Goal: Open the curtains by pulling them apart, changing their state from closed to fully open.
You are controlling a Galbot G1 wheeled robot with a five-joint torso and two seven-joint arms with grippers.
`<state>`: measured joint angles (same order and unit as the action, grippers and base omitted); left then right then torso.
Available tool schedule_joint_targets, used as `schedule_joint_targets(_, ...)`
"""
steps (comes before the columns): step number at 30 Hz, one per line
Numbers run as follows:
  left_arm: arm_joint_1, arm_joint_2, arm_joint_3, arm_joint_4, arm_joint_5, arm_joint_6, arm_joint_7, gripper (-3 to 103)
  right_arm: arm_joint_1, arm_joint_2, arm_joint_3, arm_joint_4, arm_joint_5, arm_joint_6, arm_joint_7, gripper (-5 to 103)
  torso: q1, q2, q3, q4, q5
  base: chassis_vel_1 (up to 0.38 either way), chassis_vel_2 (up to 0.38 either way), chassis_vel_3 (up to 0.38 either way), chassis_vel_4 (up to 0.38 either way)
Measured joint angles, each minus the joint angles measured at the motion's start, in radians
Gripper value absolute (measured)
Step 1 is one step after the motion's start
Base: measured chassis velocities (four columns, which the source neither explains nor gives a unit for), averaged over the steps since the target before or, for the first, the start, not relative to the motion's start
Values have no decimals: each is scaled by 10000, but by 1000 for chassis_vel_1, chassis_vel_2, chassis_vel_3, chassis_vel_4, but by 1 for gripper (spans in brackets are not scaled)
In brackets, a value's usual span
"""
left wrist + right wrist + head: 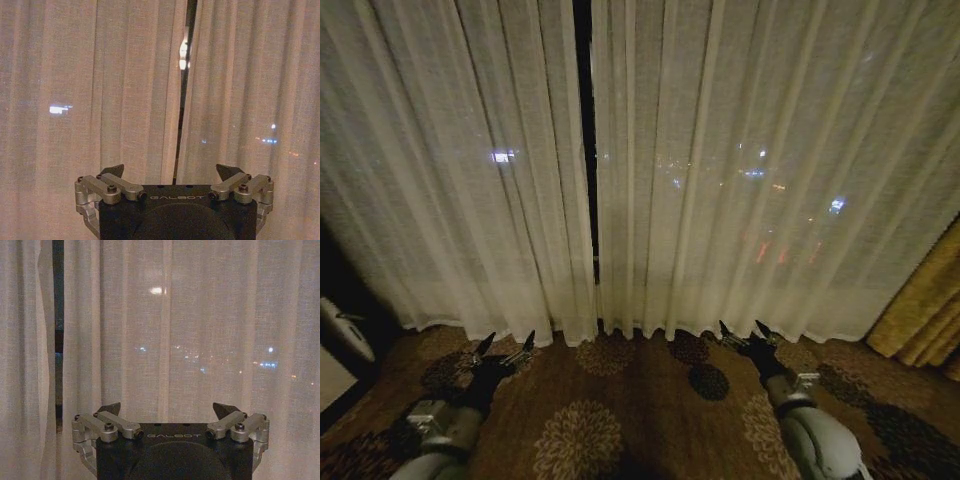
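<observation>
Curtains (720,180) fill most of the head view, two sheer cream panels hanging to the floor with a thin dark gap between them just left of centre. We see city lights glowing through the weave. At the far right edge hangs a thicker golden drape (930,300). Along the bottom of the frame lies a brown carpet (610,420) with floral medallions.

We see the left claw (506,345) at the lower left, above the carpet and short of the left panel's hem, its fingers spread and holding nothing. The right claw (744,331) sits at the lower right, close before the right panel's hem, likewise spread and empty.

In the left wrist view, the left claw (170,172) faces the gap between the panels. In the right wrist view, the right claw (167,410) faces the right panel, the gap off toward the frame's left.
</observation>
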<state>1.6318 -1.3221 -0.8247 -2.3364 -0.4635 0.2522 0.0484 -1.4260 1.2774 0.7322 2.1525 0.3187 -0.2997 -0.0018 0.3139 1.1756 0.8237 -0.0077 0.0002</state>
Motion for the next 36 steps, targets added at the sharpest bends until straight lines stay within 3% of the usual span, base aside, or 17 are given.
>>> schedule_joint_targets(14,92,-496,17,-313,350,0,1,100,-137,46,66,266,194,-180,208,100,-1,1,-1,0,0,0,0,0,0)
schedule_joint_targets(22,223,-499,-30,-569,424,289,-7,100,-159,55,-34,436,250,-232,207,100,-1,1,-1,0,0,0,0,0,0)
schedule_joint_targets(36,462,-722,12,-562,504,281,-9,100,-316,42,19,615,221,-326,194,100,-2,1,-1,0,0,0,0,0,0)
